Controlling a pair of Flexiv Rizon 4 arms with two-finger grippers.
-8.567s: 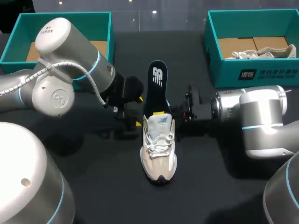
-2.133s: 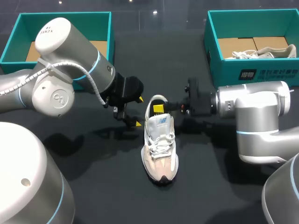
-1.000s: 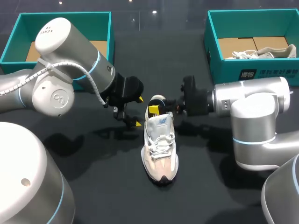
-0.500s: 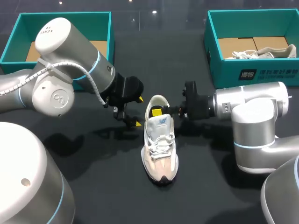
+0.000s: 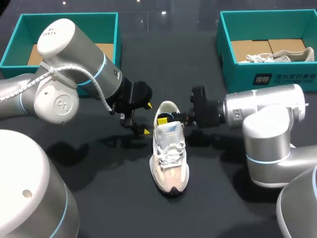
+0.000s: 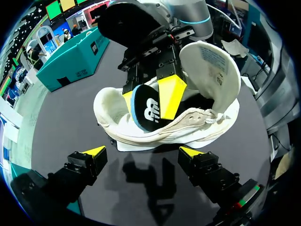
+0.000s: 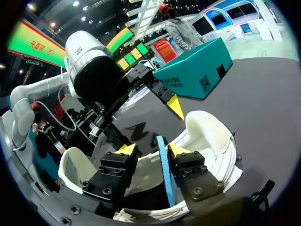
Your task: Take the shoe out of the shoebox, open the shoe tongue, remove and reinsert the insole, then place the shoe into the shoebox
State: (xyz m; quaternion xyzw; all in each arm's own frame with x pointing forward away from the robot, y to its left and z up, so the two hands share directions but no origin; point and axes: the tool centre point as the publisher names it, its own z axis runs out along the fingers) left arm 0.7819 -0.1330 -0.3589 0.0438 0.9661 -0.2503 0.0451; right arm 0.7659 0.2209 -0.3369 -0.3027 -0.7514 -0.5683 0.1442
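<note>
A pale cream and beige running shoe (image 5: 169, 153), made of mesh and suede-like panels with white laces (image 5: 170, 148) and a dark toe tip, is sitting at the middle of the matte black table (image 5: 114, 198). Its toe is pointing to 6 o'clock and its rounded, padded heel to 12 o'clock. The right gripper (image 7: 152, 149) is coming in from the shoe's 3 o'clock and dipping into the heel opening. Its jaws are standing apart, and the thin black insole (image 6: 149, 109), blue along its edge, is standing upright between them. The insole is leaning against the heel-side finger (image 7: 181, 151), while a gap is showing between it and the tongue-side finger (image 7: 123, 150). A white logo is showing on the insole's black face. The soft tongue (image 6: 207, 61) is lying folded forward, and the printed label on its inner side is too small to read. The left gripper (image 5: 147, 118) is hovering just beside the shoe at its 10 o'clock, not touching it, with its jaws spread wide. A teal cardboard shoebox (image 5: 257, 79) is sitting at the table's 2 o'clock, with black print on its side wall, a brown card floor and a second pale shoe (image 5: 285, 54) lying inside. Another teal box (image 5: 15, 47) is sitting at 10 o'clock.
</note>
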